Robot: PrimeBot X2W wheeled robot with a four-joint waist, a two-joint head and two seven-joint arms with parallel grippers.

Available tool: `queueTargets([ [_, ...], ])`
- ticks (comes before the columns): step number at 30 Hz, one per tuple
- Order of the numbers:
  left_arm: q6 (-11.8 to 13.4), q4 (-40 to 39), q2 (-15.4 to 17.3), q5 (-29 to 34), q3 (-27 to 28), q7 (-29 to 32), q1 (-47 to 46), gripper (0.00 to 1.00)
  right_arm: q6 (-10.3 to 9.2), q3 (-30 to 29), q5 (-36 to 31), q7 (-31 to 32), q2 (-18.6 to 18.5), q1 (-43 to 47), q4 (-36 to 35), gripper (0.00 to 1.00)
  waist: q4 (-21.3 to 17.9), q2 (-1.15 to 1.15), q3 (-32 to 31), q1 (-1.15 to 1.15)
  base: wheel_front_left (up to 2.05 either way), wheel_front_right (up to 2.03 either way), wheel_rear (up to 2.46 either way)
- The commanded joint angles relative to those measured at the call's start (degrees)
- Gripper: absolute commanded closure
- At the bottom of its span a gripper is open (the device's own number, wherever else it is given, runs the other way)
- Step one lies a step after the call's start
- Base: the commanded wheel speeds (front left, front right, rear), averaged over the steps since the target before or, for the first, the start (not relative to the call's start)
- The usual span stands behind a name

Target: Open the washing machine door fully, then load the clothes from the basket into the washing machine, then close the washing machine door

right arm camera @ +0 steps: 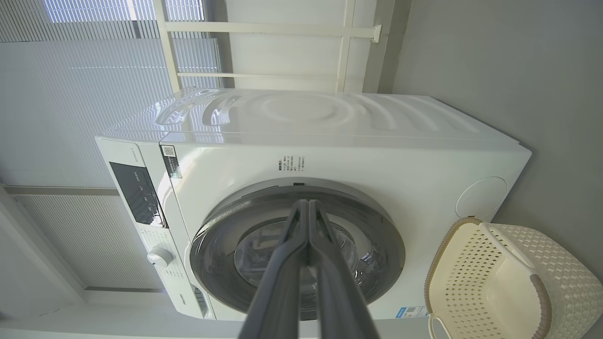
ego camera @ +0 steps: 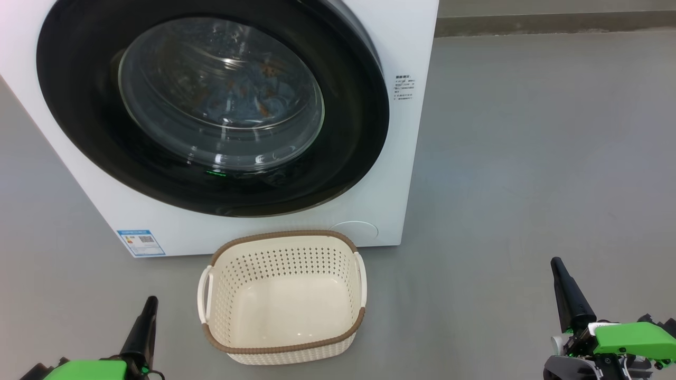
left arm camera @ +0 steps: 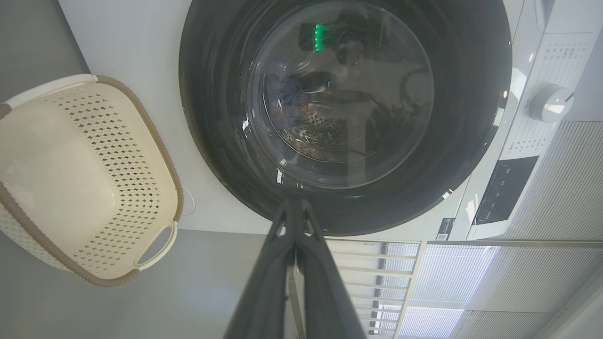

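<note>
The white washing machine (ego camera: 406, 174) stands ahead with its black-rimmed door (ego camera: 79, 105) closed flat against the front. Through the glass, light blue clothes (ego camera: 248, 95) with orange-brown print lie inside the drum. On the floor in front sits the cream basket (ego camera: 285, 338) with its brown rim, nothing in it. My left gripper (ego camera: 149, 305) is shut, low at the left beside the basket. My right gripper (ego camera: 557, 265) is shut, low at the right, well clear of the basket. The left wrist view shows the door (left arm camera: 212, 94) and basket (left arm camera: 47, 179); the right wrist view shows the machine (right arm camera: 377, 155) and basket (right arm camera: 485, 287).
Grey floor (ego camera: 528, 158) stretches to the right of the machine toward a dark wall base (ego camera: 554, 24). A blue label sticker (ego camera: 140, 243) marks the machine's lower left front. Window blinds (right arm camera: 70, 94) and a control knob (left arm camera: 549, 103) show in the wrist views.
</note>
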Motion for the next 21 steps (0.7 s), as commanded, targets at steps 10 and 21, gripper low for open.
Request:
queueTargets([
  [10,-0.17,-1.05,0.71,-0.42,2.01,0.38,-2.39,1.0,0.09,1.28,0.31,0.45,-0.18,-0.36,-1.74,1.0,0.0,0.0,0.0,0.0,0.0,0.0,0.0],
  [21,-0.17,-1.05,0.7,-0.42,2.02,0.38,-2.39,1.0,0.09,1.28,0.31,0.44,-0.18,-0.36,-1.74,1.0,0.0,0.0,0.0,0.0,0.0,0.0,0.0],
])
